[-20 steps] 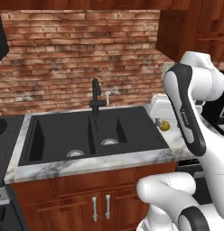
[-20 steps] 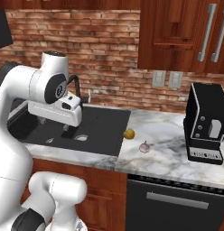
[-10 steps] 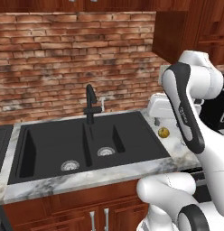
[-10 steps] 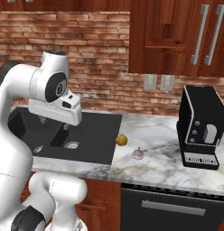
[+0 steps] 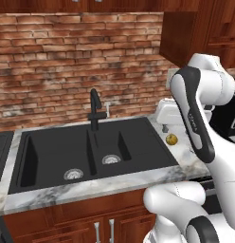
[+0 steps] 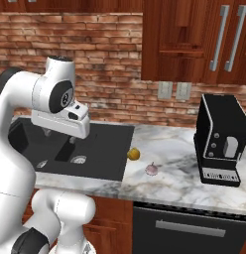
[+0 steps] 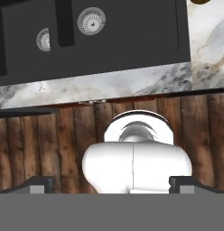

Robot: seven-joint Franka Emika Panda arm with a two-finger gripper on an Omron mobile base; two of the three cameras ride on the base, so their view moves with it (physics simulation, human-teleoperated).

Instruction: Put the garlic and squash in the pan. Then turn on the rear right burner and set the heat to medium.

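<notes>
On the marble counter (image 6: 179, 173) just right of the black sink (image 6: 95, 154), the right base view shows the yellow squash (image 6: 134, 154) with the whitish garlic (image 6: 151, 169) near it, apart; the left base view has the squash (image 5: 171, 138) but no clear sight of the garlic, probably hidden behind the arm. From the hand view, the gripper (image 7: 112, 185) stands wide open and empty, its fingertips (image 7: 40, 184) far apart, looking down past the sink's drains (image 7: 91, 20) at the counter edge, with a sliver of squash (image 7: 199, 2) at the top.
</notes>
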